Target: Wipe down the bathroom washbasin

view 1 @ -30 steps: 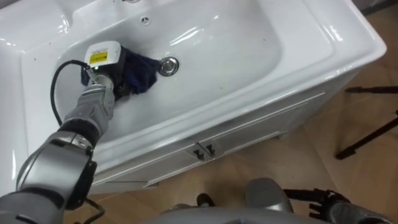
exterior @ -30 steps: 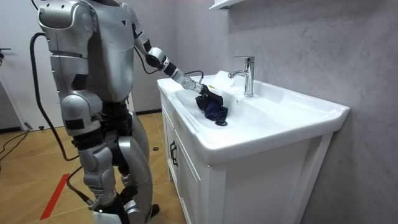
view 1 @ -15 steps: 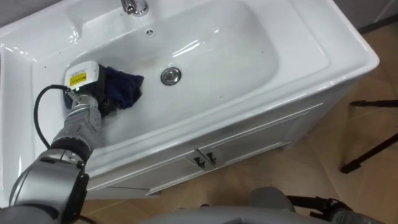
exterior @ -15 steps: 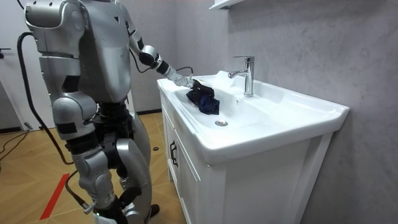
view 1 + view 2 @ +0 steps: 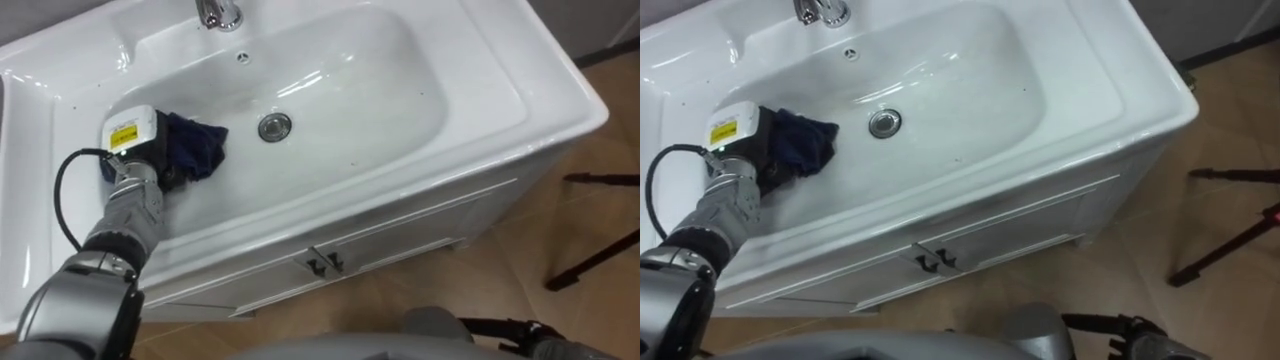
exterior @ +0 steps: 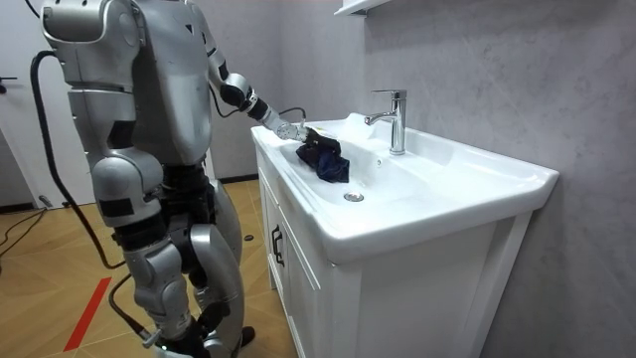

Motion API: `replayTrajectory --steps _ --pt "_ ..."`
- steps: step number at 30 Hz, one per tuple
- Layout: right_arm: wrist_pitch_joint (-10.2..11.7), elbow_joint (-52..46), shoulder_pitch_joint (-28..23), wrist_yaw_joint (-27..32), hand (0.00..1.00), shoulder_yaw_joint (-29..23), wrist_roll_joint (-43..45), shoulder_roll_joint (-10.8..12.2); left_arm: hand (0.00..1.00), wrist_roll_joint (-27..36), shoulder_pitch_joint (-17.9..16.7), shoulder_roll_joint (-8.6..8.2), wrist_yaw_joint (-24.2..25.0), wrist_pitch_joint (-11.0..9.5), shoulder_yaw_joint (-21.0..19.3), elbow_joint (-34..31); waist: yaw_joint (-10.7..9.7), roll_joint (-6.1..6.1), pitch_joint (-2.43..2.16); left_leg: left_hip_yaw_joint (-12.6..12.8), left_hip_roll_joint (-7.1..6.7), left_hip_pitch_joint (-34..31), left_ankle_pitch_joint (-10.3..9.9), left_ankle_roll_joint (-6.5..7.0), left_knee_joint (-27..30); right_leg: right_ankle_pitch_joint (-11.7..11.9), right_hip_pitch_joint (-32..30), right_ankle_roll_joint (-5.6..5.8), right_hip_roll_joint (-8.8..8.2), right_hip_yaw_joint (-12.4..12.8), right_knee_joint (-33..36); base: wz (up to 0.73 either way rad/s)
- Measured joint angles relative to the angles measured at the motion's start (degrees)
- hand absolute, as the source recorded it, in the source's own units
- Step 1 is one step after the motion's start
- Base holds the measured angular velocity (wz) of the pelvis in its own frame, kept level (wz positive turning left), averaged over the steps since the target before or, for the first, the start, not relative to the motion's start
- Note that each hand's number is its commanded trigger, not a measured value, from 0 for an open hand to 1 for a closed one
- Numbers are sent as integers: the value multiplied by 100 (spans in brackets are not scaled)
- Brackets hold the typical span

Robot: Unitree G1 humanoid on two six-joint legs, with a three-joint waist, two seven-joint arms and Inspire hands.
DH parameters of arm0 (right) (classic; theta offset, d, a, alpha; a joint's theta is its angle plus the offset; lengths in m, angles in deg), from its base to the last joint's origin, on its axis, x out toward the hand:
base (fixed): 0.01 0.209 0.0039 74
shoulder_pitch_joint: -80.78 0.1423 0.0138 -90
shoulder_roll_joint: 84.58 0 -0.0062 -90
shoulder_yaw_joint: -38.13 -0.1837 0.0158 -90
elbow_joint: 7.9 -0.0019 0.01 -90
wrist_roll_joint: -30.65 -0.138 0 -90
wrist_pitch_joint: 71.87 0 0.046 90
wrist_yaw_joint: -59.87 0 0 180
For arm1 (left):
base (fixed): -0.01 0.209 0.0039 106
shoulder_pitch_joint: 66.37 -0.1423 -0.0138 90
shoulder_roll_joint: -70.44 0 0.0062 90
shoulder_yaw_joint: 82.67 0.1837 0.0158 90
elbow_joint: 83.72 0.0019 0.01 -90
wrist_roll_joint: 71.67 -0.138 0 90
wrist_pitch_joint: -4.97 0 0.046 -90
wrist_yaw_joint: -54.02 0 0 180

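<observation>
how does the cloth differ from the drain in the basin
The cloth is dark blue and crumpled; the drain is silvery, round and flat. The cloth lies on the left slope of the basin at the left hand; the drain sits at the bottom, untouched. Both are inside the basin.

The bowl of the basin lies open from the drain across to its right wall, with free room above it. On the left slope the left hand and the dark cloth take up the space, and the cloth ends just short of the drain. At the back the faucet stands on the rear rim with its spout reaching out over the bowl. The wall closes in right behind it. The broad rim on the right is free. Tripod legs stand on the floor to the right, apart from the cabinet.
</observation>
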Motion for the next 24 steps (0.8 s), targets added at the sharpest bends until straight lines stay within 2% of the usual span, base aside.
replayTrajectory --steps 1,3,4,6,7,8,10,13,17,18,20,22,24 --pt "15 8 76 -4 0 5 -16 49 100 42 63 -89 0 16 2 -1 -12 -45 29 1 7 -16 4 -6 3 -2 -16 -2 -10 -7 9 4" --pt "62 31 168 -3 0 8 -12 106 100 266 170 -261 0 53 15 2 -28 -97 44 -1 14 -57 8 -13 4 -2 -47 -1 -4 -28 6 6" --pt "60 39 234 -3 0 73 -7 149 100 414 282 -361 0 54 17 2 -34 -153 72 0 15 -66 8 -13 19 -3 -57 0 -8 -42 19 0" --pt "59 35 318 -2 0 254 -89 170 100 698 466 -490 1 82 44 19 -46 -223 91 -8 13 -135 8 -13 51 0 -127 5 -7 -43 58 4" --pt "59 45 356 6 0 319 -174 190 100 866 577 -606 1 153 47 34 -76 -261 114 -26 9 -164 8 -12 78 8 -135 17 6 -44 62 12" --pt "60 73 366 -2 0 339 -230 214 100 1017 649 -701 1 189 46 60 -148 -287 116 -24 4 -190 8 -11 92 11 -136 23 0 -46 62 14" --pt "57 68 410 -9 0 339 -256 264 100 1233 765 -781 9 212 49 112 -217 -310 128 -6 1 -227 8 -9 109 15 -169 31 -9 -54 73 7" --pt "56 120 407 -14 0 340 -494 334 100 1759 911 -901 30 310 91 102 -468 -310 129 10 -4 -270 17 5 108 22 -170 53 -21 -111 29 10" --pt "-18 232 420 -106 0 386 -835 325 100 2038 1137 -982 144 474 667 157 -746 -313 131 84 -34 -281 23 16 100 20 -231 77 -44 -37 78 -5" --pt "-26 234 416 -114 0 388 -848 319 100 2037 1179 -1002 144 522 697 169 -772 -310 132 92 -36 -287 23 16 102 21 -244 78 -52 -35 79 -9" --pt "-43 244 371 -156 0 442 -1076 300 100 2195 1345 -1094 164 641 877 178 -973 -291 138 41 -66 -350 40 42 107 14 -259 95 -92 -130 77 18" --pt "-73 255 339 -172 0 459 -1160 287 100 2339 1454 -1171 178 646 1041 172 -1027 -289 138 48 -72 -400 48 60 111 2 -297 114 -96 -132 89 15" --pt "-73 264 335 -170 0 505 -1221 285 100 2586 1536 -1173 225 654 1100 174 -1028 -288 141 62 -71 -418 49 60 115 3 -326 115 -95 -113 105 -2"
